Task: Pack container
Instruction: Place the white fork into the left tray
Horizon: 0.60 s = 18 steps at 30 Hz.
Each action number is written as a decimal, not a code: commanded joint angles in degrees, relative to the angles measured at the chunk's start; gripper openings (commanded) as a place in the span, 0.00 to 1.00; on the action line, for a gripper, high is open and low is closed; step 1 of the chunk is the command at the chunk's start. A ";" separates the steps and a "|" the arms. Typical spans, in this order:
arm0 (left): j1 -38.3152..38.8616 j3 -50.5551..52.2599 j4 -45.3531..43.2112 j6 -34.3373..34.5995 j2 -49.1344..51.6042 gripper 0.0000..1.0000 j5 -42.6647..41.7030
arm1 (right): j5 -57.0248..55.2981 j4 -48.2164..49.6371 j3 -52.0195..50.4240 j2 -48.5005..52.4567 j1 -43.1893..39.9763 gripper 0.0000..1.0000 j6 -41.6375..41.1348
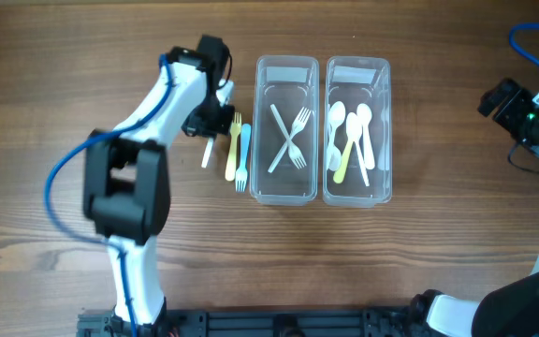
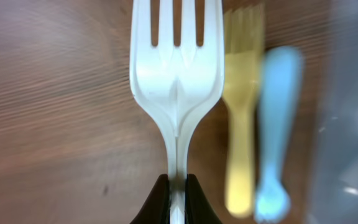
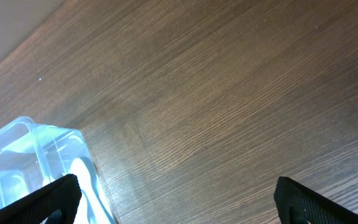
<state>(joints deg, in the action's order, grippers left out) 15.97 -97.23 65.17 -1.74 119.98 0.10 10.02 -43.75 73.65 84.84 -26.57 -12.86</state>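
Left gripper (image 2: 178,200): pinching the white fork (image 2: 176,74) by its handle.
White fork: beside the yellow fork (image 2: 241,137) and outside the fork container (image 1: 286,64).
Blue utensil (image 2: 275,124): blurred, probably a fork.
Right gripper (image 3: 176,199): fingers spread wide over the wooden table (image 3: 229,93).

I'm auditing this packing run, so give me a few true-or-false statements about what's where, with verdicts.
1. The left gripper is shut on a white fork. True.
2. The left container holds spoons. False: it holds two crossed forks.
3. A yellow fork and a blue fork lie on the table beside that container. True.
4. The right gripper grips a spoon. False: it is open and empty.
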 commanded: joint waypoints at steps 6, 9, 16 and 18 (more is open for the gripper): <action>11.65 -1.62 -4.63 12.48 -21.94 0.04 -2.86 | 0.26 0.09 0.74 -0.31 0.13 1.00 -0.83; 15.41 -1.03 -7.39 16.61 -18.86 0.06 -2.12 | 0.26 0.09 0.74 -0.31 0.13 1.00 -0.81; 17.42 -0.90 -14.12 20.26 -5.20 0.15 -3.32 | 0.26 0.09 0.74 -0.31 0.13 1.00 -0.81; 17.42 -0.92 -14.27 20.22 -4.96 0.26 -3.30 | 0.26 0.09 0.74 -0.31 0.13 1.00 -0.81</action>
<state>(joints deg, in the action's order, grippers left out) 33.28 -98.13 51.53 16.78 114.61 -1.85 10.04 -43.72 73.65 84.84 -26.57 -12.86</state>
